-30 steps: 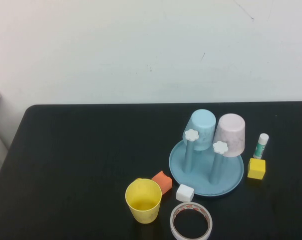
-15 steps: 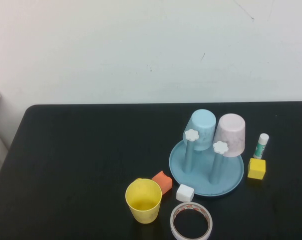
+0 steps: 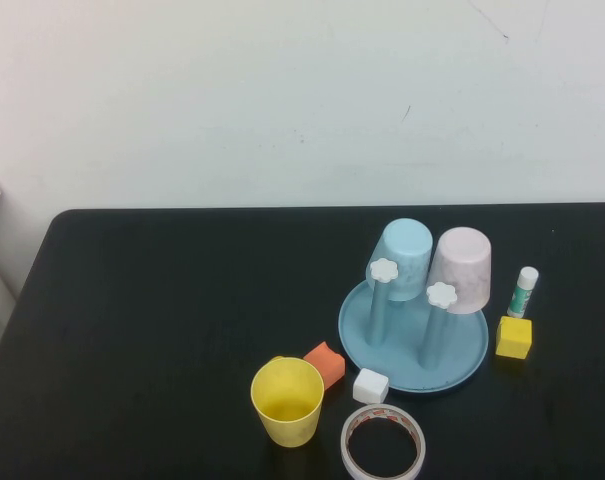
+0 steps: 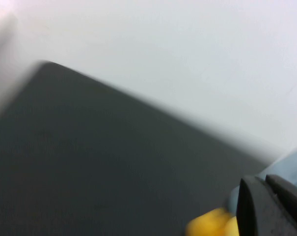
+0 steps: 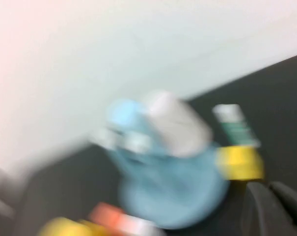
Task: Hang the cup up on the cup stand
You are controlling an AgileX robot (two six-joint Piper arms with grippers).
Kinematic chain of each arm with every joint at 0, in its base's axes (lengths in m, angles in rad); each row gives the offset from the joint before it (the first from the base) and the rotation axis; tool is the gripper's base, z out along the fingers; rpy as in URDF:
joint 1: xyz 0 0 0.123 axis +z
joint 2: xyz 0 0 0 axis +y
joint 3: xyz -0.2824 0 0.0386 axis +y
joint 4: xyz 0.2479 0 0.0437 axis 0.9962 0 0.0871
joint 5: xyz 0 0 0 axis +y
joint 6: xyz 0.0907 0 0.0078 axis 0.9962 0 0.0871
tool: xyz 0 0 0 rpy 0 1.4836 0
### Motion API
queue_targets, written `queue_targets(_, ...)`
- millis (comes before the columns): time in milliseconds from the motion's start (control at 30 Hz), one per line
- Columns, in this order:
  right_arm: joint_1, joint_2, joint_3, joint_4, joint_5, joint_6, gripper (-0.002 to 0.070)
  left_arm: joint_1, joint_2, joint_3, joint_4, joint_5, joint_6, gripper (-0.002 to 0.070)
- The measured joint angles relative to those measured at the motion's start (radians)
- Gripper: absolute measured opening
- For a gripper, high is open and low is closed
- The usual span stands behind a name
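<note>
Neither gripper appears in the high view. Left gripper [image 4: 273, 206] shows only as a dark fingertip edge at the corner of its own wrist view, right gripper [image 5: 273, 209] likewise in the right wrist view — whether either is open or closed cannot be told, and nothing is seen held.

Nearest the robot's side of the black table [image 3: 152, 330] lies a white tape roll [image 3: 383, 443], flat, with a reddish inner rim. Just to its left stands the plain yellow tapered plastic cup [image 3: 287, 401], upright, mouth up, resting on the table and not on any post. A small orange block [image 3: 326, 363] sits beside the cup's upper right rim; whether they touch cannot be told. A small white cube [image 3: 370, 385] lies between the tape roll and the stand, at the edge of the base.

Further back is the cup stand [image 3: 462, 362] — a light blue round dish base with upright blue posts topped by white flower-shaped knobs. Two front posts carry no cup. A light blue cup [image 3: 404, 257] and a pale pink cup [image 3: 461, 268] hang inverted and tilted on the rear posts, side by side.

Right of the base lies a yellow cube [image 3: 513, 337], and just behind it stands a white glue stick with a green label [image 3: 523, 291]. A plain white wall [image 3: 282, 100] lies behind the table's far edge.
</note>
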Motion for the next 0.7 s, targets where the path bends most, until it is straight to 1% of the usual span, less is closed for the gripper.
queue_targets(67,0.0,0.0,0.0,0.184,-0.009,0.0,-0.0001,0.0,0.0,0.0,-0.176,-0.042,-0.042,-0.0001)
queue_targets(133,0.0,0.0,0.0,0.265,-0.019,0.0,-0.0001,0.0,0.0,0.0,-0.322,-0.083,-0.059,-0.0001)
queue_targets(200,0.0,0.0,0.0,0.293,-0.026,0.0,-0.0001,0.0,0.0,0.0,-0.405,-0.118,-0.066,-0.0001)
queue_targets(367,0.0,0.0,0.0,0.305,-0.031,0.0,-0.0001,0.0,0.0,0.0,-0.545,-0.147,-0.078,-0.0001)
queue_targets(433,0.0,0.0,0.0,0.305,-0.022,-0.01,-0.0001,0.0,0.0,0.0,-0.574,-0.154,-0.08,-0.0002)
queue_targets(567,0.0,0.0,0.0,0.305,0.041,-0.092,-0.0001,0.0,0.0,0.0,-0.664,-0.158,-0.095,-0.0001)
queue_targets(700,0.0,0.0,0.0,0.305,0.147,-0.208,-0.0001,0.0,0.0,0.0,-0.679,-0.135,0.019,-0.0001)
